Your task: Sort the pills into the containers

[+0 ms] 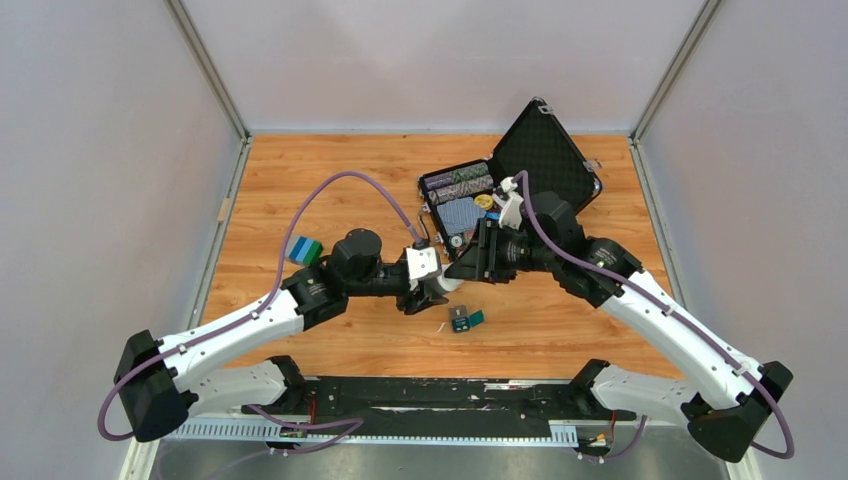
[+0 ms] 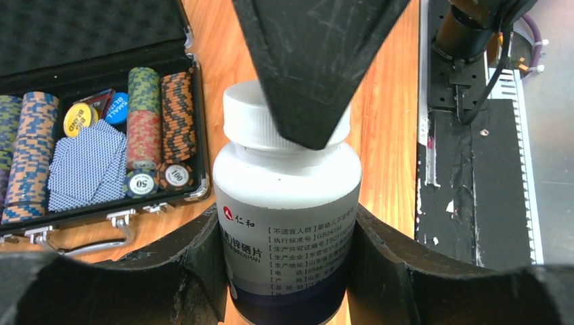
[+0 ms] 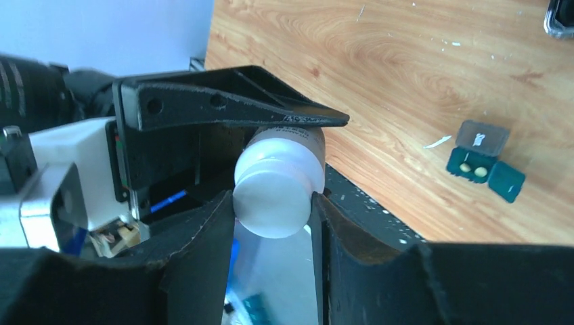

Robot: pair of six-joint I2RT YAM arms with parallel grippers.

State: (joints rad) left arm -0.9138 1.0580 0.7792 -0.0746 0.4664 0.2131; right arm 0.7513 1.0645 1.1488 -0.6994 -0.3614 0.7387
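Bottle (image 2: 284, 223) is getting held from both ends near the middle of the table (image 1: 330, 170). Left claw (image 2: 288, 233) is clamping around the labelled white body, and right claw (image 3: 271, 211) is squeezing the cap (image 3: 274, 193), one finger pressing on each side. Box (image 3: 506, 183) is sitting on the wood at roughly 5 o'clock from the bottle in the top view, near it but not touching. Its lid is flipped back, and two yellowish pills (image 3: 465, 166) are lying inside. Case (image 1: 540, 165) is standing with its lid up at about 1 o'clock, showing chips and cards. Blue-green block (image 1: 305, 250) is sitting off at 9 o'clock.
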